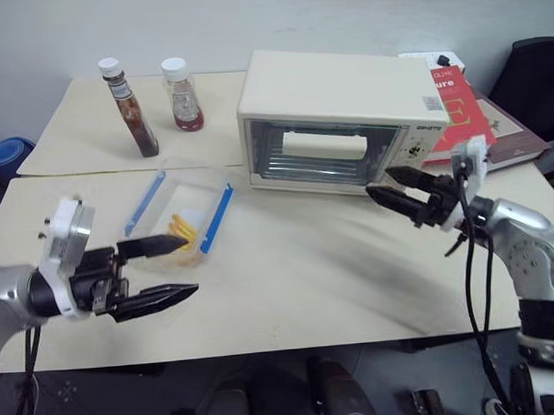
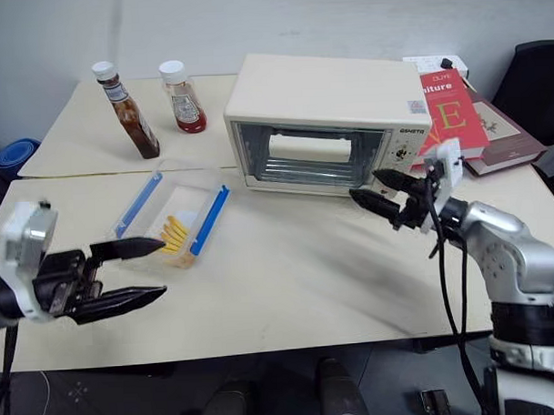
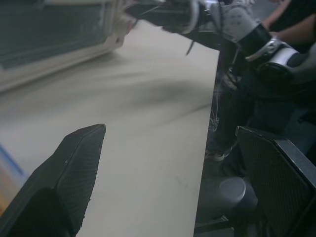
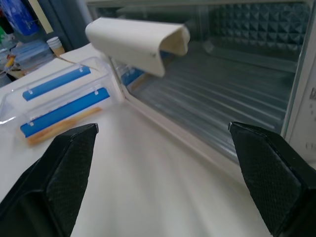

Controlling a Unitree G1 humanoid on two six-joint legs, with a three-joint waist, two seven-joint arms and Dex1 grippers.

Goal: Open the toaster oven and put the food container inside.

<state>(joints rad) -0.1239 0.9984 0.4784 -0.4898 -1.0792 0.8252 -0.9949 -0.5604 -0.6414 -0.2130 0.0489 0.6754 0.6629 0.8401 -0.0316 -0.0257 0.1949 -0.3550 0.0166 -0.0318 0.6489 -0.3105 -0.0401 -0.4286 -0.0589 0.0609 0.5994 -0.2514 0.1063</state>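
Observation:
The cream-white toaster oven point(image 1: 337, 96) stands at the back middle of the table with its glass door point(image 4: 222, 94) shut and its white handle point(image 4: 138, 44) across the top. The clear food container point(image 1: 182, 215) with blue side clips and yellow-orange sticks lies in front of the oven, to its left. My left gripper point(image 1: 190, 265) hovers open and empty over the table's near left part, its upper fingertip just in front of the container. My right gripper point(image 1: 381, 183) is open and empty, raised close before the door's lower right corner and pointing left along it.
Two sauce bottles point(image 1: 128, 108) point(image 1: 182, 94) stand at the back left. A red book point(image 1: 451, 110) and other books lie right of the oven, beside a black chair point(image 1: 536, 80). A seam point(image 1: 112, 171) joins two tabletops. Open tabletop lies in front of the oven point(image 1: 306, 261).

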